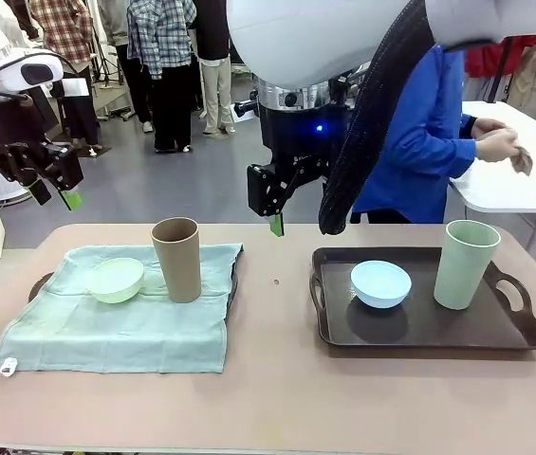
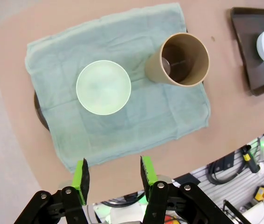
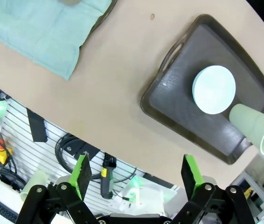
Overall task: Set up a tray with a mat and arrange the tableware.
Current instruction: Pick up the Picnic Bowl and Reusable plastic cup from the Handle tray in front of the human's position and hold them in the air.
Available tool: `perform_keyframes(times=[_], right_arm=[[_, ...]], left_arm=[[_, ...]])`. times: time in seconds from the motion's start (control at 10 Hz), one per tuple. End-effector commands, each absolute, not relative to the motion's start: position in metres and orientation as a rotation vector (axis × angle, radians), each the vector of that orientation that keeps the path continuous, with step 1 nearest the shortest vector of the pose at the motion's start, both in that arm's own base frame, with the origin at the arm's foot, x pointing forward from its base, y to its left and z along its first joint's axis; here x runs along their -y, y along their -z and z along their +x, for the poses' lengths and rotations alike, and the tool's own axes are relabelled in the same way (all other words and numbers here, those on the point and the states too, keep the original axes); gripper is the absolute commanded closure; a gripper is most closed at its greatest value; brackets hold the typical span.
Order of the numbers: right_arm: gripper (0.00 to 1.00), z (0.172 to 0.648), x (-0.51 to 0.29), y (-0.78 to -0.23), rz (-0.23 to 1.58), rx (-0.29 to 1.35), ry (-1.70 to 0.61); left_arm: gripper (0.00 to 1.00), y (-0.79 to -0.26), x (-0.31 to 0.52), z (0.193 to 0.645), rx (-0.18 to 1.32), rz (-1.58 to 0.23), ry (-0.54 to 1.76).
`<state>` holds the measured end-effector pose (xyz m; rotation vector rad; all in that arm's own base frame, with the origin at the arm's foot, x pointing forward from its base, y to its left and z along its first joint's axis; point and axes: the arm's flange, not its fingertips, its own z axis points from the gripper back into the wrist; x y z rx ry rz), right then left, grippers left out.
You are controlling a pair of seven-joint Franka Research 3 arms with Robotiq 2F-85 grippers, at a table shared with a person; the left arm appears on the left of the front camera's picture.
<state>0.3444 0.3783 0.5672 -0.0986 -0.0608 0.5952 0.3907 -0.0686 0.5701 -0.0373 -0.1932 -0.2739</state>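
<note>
At the left edge of the front view, the left gripper hangs above the far left corner of the table, its jaws part-way apart with nothing between them. Looking down its own wrist view, we see the mat draped over the left tray, whose dark rim peeks out at the cloth's left side. The pale green bowl sits on the mat mid-frame, above the fingertips and clear of them. The brown cup stands upright to the bowl's upper right, near it but apart.

Near the centre of the front view, the right gripper hangs above bare table between the mat and the right tray, its jaws spread wide and empty. On that tray the light blue bowl and the pale green cup stand apart.

From the front we read the cups' height. The left wrist view instead looks straight down to the brown cup's bare bottom. In the right wrist view the right tray lies at the upper right of the frame, well away from the fingers.
</note>
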Motion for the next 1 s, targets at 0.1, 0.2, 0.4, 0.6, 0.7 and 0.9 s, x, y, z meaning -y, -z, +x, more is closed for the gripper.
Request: perform_keyframes(times=[0.1,0.2,0.4,0.6,0.7,0.9], right_arm=[[0.0,0.346,-0.377,-0.565,-0.092,0.073,-0.612],[0.0,0.346,-0.377,-0.565,-0.092,0.073,-0.612],[0.0,0.346,-0.377,-0.565,-0.092,0.073,-0.612],[0.0,0.344,-0.378,-0.567,-0.099,0.061,-0.596],[0.0,0.35,-0.35,-0.568,0.016,0.048,-0.547],[0.0,0.361,-0.286,-0.565,0.195,0.056,-0.43]], left_arm=[[0.41,-0.571,0.067,0.39,0.198,-0.041,0.295],[0.41,-0.571,0.067,0.39,0.198,-0.041,0.295],[0.41,-0.571,0.067,0.39,0.198,-0.041,0.295],[0.41,-0.57,0.069,0.391,0.193,-0.037,0.274],[0.41,-0.578,0.044,0.397,0.174,-0.183,0.24],[0.41,-0.581,0.008,0.4,0.202,-0.352,0.212]])
